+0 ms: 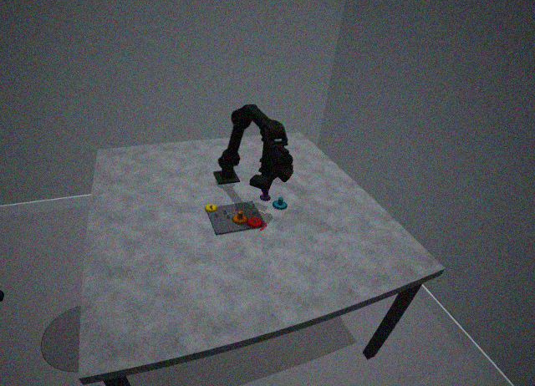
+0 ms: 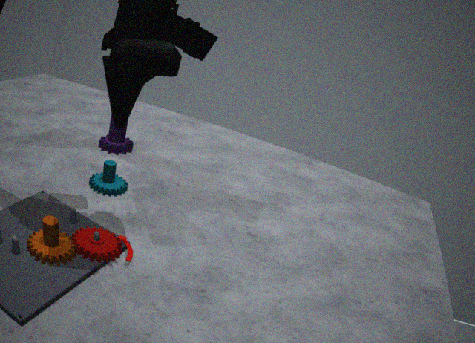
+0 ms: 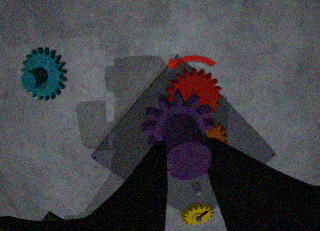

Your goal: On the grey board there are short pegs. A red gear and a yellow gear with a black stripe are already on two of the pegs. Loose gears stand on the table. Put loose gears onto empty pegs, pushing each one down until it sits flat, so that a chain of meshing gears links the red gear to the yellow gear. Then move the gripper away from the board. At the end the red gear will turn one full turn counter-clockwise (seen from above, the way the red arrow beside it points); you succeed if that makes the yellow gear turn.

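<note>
Purple gear gripped by its stem, raised beyond the board

You have the purple gear [image 1: 264,197] [image 2: 116,144] [image 3: 189,161] pinched between the fingers of the gripper [image 1: 265,192] [image 2: 119,126] [image 3: 184,147], off the table [image 1: 259,286] [image 2: 268,255] [image 3: 260,26]. The hold is on the upright stem, which leaves the toothed disc below the fingers, probably so it can go down over a peg.

On the grey board [image 1: 220,227] [image 2: 30,286], the orange gear [image 1: 239,218] [image 2: 50,232] sits right beside the red gear [image 1: 255,221] [image 2: 109,246] [image 3: 195,83]; they appear to mesh, making the chain's first link. The yellow gear [image 1: 211,208] [image 3: 190,216] is at the far side, with bare pegs between it and the orange one. The teal gear [image 1: 279,205] [image 2: 108,184] [image 3: 50,61] stands on the table, stem up, well apart from the board.

Next, you would likely carry the purple gear over a bare peg in that gap, line up its hole and teeth, then press it flat. Teeth landing on teeth could leave it tilted.
</note>
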Controlling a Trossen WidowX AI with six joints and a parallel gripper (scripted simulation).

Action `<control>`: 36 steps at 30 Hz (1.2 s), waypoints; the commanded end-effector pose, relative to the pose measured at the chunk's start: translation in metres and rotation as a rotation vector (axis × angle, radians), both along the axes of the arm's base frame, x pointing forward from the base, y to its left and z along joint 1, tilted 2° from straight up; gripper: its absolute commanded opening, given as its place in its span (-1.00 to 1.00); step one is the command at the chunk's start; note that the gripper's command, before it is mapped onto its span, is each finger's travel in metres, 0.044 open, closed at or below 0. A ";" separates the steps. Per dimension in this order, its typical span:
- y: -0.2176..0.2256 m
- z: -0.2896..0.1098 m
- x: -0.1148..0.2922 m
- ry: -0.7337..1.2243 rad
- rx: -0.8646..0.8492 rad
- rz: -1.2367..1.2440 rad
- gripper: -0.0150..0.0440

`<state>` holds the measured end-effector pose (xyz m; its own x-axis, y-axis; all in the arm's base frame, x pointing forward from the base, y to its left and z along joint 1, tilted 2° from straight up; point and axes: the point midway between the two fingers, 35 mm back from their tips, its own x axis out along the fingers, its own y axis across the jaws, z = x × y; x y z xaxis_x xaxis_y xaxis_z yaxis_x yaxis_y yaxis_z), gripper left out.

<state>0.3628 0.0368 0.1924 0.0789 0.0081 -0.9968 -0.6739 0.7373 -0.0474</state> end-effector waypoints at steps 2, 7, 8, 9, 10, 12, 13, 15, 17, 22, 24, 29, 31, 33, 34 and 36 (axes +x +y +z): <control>-0.011 -0.003 -0.001 -0.005 0.002 0.002 -0.49; -0.022 -0.008 -0.003 -0.003 0.000 0.003 -0.49; -0.025 -0.009 -0.004 -0.003 0.000 0.003 -0.49; -0.027 -0.010 -0.004 -0.002 -0.001 0.003 -0.49; -0.029 -0.011 -0.004 -0.002 -0.001 0.003 -0.49; -0.034 -0.014 -0.005 -0.001 -0.002 0.003 -0.49; -0.036 -0.015 -0.006 0.000 -0.002 0.003 -0.49; -0.041 -0.017 -0.007 0.000 -0.003 0.003 -0.49; -0.045 -0.019 -0.008 0.001 -0.003 0.003 -0.49; -0.057 -0.025 -0.011 0.003 -0.005 0.003 -0.49; -0.061 -0.027 -0.013 0.004 -0.006 0.003 -0.49; -0.072 -0.032 -0.017 0.007 -0.007 0.003 -0.49; -0.076 -0.035 -0.019 0.008 -0.008 0.004 -0.49; -0.081 -0.037 -0.020 0.008 -0.008 0.004 -0.49; -0.083 -0.038 -0.021 0.009 -0.008 0.004 -0.49; -0.087 -0.040 -0.023 0.010 -0.009 0.004 -0.49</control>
